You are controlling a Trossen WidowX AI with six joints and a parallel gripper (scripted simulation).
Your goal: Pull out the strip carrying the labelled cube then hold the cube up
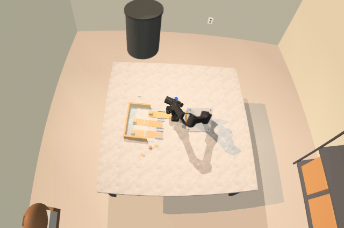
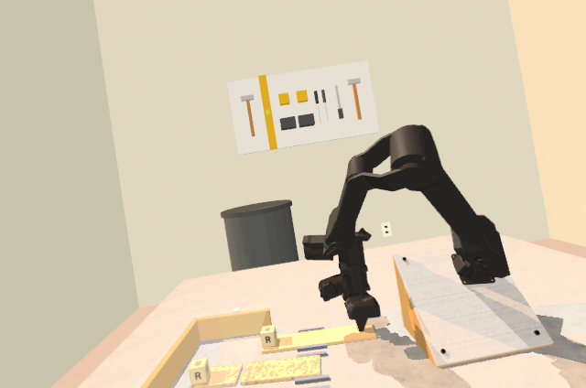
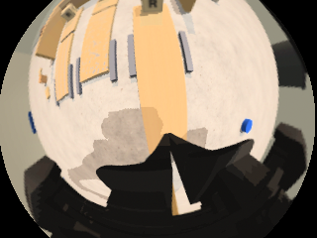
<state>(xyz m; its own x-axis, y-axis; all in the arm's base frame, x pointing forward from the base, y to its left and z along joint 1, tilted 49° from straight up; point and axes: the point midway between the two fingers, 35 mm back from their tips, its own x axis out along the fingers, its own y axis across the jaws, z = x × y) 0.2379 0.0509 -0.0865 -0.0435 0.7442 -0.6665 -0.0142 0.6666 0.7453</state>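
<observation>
An open wooden frame [image 1: 127,121] [image 2: 232,319] holds three strips, each with a cube marked R at its far end. The farthest strip [image 1: 160,114] [image 2: 317,339] [image 3: 158,73] is in one piece and carries a labelled cube [image 1: 150,114] [image 2: 268,335] [image 3: 153,2]. It sticks out of the frame further than the others. My gripper [image 2: 362,327] [image 3: 166,137] is shut with nothing between the fingers. Its tip presses down on the near end of that strip. The middle strip [image 1: 153,123] [image 2: 281,368] is split in two pieces, with its own cube [image 1: 134,122] [image 2: 199,369].
A third strip [image 1: 153,134] lies nearest the front. Short grey rails [image 2: 309,328] flank the strips. A small blue object [image 1: 176,98] [image 3: 246,125] lies beside the arm. Small wooden bits [image 1: 150,147] lie in front of the frame. The arm's tilted grey base plate [image 2: 463,307] stands to the right.
</observation>
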